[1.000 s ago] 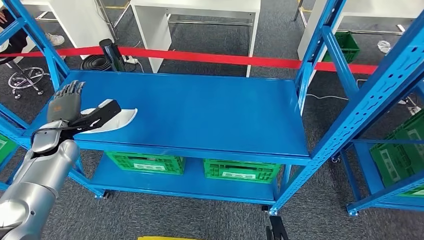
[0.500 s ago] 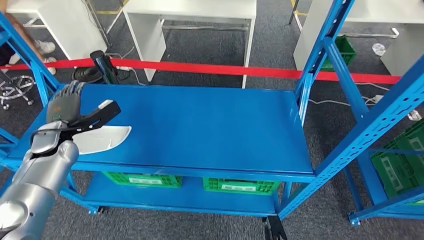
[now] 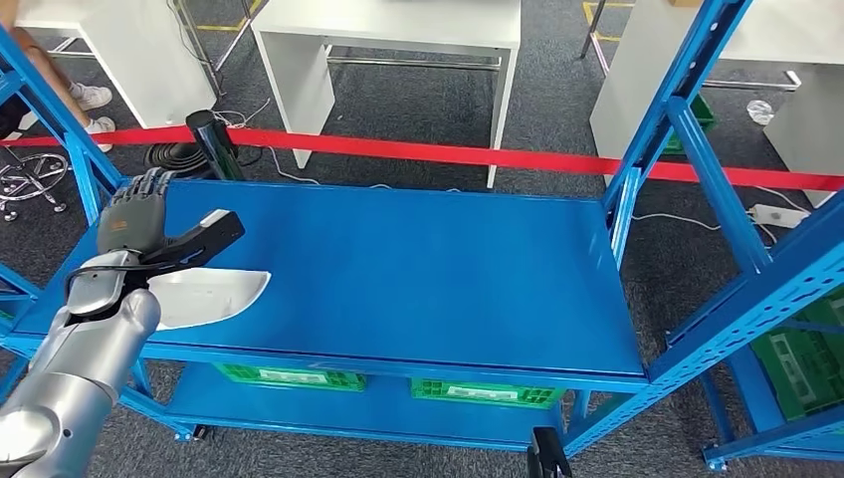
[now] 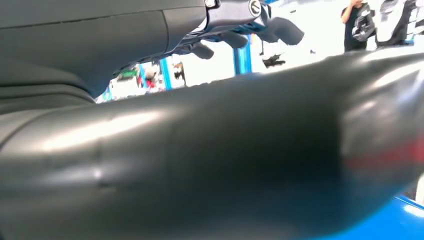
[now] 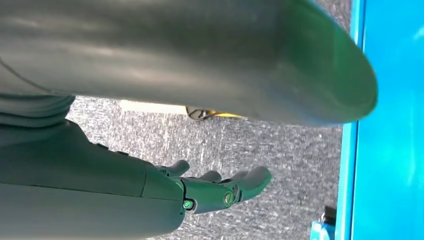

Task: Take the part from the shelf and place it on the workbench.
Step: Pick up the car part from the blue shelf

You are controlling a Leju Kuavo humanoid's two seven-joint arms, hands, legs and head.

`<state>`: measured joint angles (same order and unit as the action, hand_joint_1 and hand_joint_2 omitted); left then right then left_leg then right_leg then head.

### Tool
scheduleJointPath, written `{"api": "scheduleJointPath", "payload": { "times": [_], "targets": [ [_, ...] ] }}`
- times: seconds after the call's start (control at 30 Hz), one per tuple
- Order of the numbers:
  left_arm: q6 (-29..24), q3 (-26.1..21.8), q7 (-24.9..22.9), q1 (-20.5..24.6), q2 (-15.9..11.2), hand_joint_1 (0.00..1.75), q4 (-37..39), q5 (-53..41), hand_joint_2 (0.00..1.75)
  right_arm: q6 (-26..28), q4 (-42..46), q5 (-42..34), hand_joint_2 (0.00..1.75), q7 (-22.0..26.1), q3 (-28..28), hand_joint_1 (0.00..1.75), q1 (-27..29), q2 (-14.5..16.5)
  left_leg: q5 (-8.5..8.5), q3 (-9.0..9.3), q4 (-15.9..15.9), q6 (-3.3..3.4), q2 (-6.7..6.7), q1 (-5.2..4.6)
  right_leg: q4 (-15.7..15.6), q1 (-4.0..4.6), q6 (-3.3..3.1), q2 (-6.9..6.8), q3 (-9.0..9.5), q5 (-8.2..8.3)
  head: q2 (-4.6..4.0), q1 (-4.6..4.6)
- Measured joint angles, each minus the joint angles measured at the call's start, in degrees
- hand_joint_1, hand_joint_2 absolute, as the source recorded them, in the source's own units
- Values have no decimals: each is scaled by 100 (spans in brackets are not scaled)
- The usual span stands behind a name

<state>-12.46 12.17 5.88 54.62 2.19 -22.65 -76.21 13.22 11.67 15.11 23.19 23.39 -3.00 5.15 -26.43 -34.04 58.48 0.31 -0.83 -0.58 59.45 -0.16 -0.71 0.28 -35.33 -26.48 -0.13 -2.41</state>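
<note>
The part (image 3: pixel 214 295), a flat white curved piece, lies on the blue shelf board (image 3: pixel 418 269) near its front left corner. My left hand (image 3: pixel 134 214) hovers just behind and above it, fingers spread upward. Its dark thumb (image 3: pixel 204 234) reaches out over the part's back edge, and nothing is in its grasp. In the left wrist view the thumb (image 4: pixel 225 150) looms large, with the fingers (image 4: pixel 245 27) spread beyond it. My right hand (image 5: pixel 220 190) hangs beside the shelf's edge over grey carpet, fingers loosely extended and holding nothing.
Blue rack uprights (image 3: pixel 687 119) rise at the right and far left. Green crates (image 3: pixel 478 391) sit on the lower board. Behind the shelf are a red tape barrier (image 3: pixel 478 156), a black post (image 3: pixel 214 139), white tables (image 3: pixel 388 30) and a person's feet (image 3: pixel 85 95).
The camera has moved, so the shelf and part sit lower in the picture. My left hand kept its place in view; its thumb overlaps only the part's back edge now.
</note>
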Motion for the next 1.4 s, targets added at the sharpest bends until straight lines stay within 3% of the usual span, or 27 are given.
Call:
{"api": "scheduleJointPath", "payload": {
  "times": [0.07,0.2,0.57,0.7,1.13,1.4],
  "targets": [
    [-16,0,27,-21,-14,0,10,-10,0,13,0,10,0,-1,3,0,6,3,4,14,-21,-6,6,1,-7,3,-3,11,0,0,0,0],
    [-122,1,102,-46,-85,0,20,-68,175,33,0,11,0,-5,14,0,6,43,8,37,-57,-40,16,1,-7,4,-28,21,2,-8,0,2],
    [-633,2,125,-326,-367,0,4,-202,175,51,-2,57,0,-98,82,0,9,241,22,44,-69,-79,15,11,-6,2,-52,14,9,-10,0,1],
    [-645,2,146,-395,-422,0,0,-200,175,52,-2,66,175,-100,94,0,11,269,22,43,-64,-78,13,4,-7,-1,-52,14,12,-10,0,1],
    [-644,5,-25,-507,-444,0,-9,-428,175,85,-7,122,175,-364,113,0,10,372,18,43,-61,-73,13,-1,-11,-14,-51,15,13,-9,0,1],
    [-259,118,-21,-500,-407,0,99,-665,175,40,-7,144,175,-401,119,0,9,416,18,43,-61,-73,14,0,-11,-13,-51,15,13,-9,0,1]
  ]
}}
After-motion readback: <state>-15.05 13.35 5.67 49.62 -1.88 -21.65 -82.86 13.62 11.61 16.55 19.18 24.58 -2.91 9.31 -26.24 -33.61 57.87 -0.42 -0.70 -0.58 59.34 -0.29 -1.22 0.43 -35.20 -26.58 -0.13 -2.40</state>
